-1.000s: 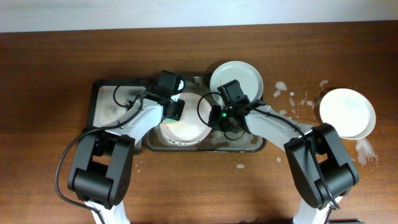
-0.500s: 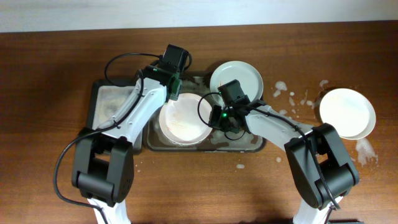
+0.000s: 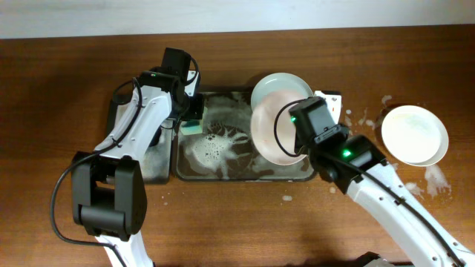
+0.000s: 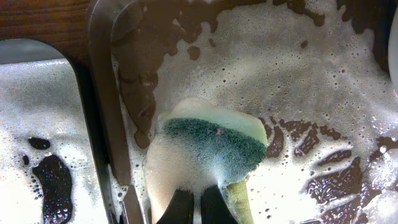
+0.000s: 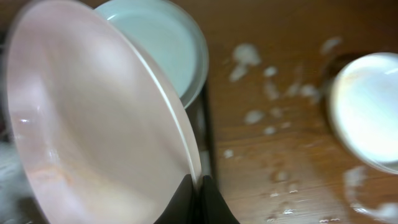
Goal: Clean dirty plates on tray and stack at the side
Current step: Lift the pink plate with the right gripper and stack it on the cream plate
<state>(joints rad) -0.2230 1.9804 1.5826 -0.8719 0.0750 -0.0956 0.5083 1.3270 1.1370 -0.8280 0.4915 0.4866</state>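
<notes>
- My right pincer (image 5: 199,194) is clamped narrow on the rim of one dirty plate (image 5: 93,124), one finger on each face of it.
- That plate is clear of the suds and tilted steeply. Its hollow face has a faint pink-orange tinge.
- From overhead, it hangs over the right end of the tray (image 3: 223,176) and covers the near edge of a second plate (image 3: 286,85).
- The second plate sits at the tray's far right corner, partly over the rim.
- A third plate (image 3: 414,135) lies flat on the worktop (image 3: 74,74), well apart to the right. White foam spots (image 3: 349,122) lie between it and the tray.
- My left pincer (image 4: 199,202) is closed tight on a green sponge (image 4: 208,146), soapy and yellow along its edges.
- The sponge is held up over the tray, just beside the tray's left wall.
- The tray floor is covered with suds, with dark metal showing through in patches.
- A smaller tray (image 4: 37,50) lies against the tray's left side, foam inside it too.
</notes>
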